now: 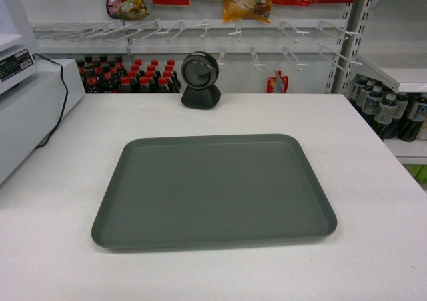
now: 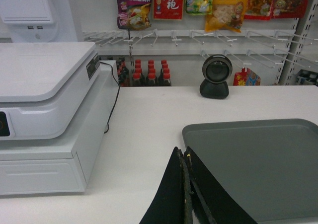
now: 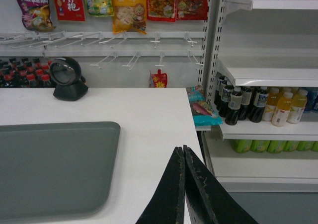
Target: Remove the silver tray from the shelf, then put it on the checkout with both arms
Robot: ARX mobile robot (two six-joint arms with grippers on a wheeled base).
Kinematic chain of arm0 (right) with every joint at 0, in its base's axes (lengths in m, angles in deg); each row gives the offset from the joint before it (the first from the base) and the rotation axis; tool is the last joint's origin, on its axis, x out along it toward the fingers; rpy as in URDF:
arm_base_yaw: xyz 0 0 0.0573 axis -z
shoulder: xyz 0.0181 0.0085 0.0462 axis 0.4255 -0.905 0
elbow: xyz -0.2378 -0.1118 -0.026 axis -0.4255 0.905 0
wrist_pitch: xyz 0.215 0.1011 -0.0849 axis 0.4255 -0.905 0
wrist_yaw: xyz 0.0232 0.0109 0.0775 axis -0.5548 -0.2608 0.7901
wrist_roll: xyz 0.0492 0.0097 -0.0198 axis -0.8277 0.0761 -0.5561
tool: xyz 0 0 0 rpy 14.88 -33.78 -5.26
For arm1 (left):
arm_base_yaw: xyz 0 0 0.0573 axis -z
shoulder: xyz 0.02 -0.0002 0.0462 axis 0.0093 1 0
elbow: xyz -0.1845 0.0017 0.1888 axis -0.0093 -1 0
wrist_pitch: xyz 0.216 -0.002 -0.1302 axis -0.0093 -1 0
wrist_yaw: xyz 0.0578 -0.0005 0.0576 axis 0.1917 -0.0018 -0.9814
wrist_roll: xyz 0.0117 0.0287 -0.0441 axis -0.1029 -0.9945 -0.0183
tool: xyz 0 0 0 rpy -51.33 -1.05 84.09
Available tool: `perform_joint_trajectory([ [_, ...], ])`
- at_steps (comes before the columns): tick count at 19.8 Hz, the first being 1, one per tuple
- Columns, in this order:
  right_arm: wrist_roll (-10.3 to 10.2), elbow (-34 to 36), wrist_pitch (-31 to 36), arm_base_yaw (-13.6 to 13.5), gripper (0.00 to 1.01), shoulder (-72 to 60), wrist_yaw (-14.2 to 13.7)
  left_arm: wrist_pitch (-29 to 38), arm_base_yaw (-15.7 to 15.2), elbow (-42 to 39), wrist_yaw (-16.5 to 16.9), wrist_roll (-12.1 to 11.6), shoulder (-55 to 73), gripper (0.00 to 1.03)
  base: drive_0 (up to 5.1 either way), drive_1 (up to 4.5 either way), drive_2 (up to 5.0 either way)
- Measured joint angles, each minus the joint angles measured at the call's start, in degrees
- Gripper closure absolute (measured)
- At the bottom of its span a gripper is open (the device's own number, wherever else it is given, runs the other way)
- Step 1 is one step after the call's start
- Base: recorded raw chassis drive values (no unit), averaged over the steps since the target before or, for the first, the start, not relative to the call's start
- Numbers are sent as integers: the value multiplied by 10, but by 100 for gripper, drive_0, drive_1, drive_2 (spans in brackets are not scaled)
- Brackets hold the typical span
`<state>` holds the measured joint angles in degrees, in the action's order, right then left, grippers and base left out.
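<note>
The large flat matte grey-green rectangular tray point(image 1: 213, 191) lies flat on the broad white checkout counter point(image 1: 373, 181), nearer its front edge, touching neither arm. A black round-headed scanner point(image 1: 200, 81) stands at the counter's back edge; the white register unit point(image 2: 47, 114) sits along its left edge. The left gripper point(image 2: 185, 157) and right gripper point(image 3: 183, 154) each hover with their 2 thin black fingers pressed together, holding nothing. The glossy white shelf board point(image 3: 268, 75) stands beyond the counter's right edge.
</note>
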<state>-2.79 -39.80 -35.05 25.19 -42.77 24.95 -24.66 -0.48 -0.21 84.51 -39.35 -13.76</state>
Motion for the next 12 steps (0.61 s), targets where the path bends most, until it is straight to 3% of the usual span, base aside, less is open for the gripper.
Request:
perform_joint_trajectory([
  [12,0,0,-173,0,99,183,0,-152,0,0,0,0,-159,102,0,0,0],
])
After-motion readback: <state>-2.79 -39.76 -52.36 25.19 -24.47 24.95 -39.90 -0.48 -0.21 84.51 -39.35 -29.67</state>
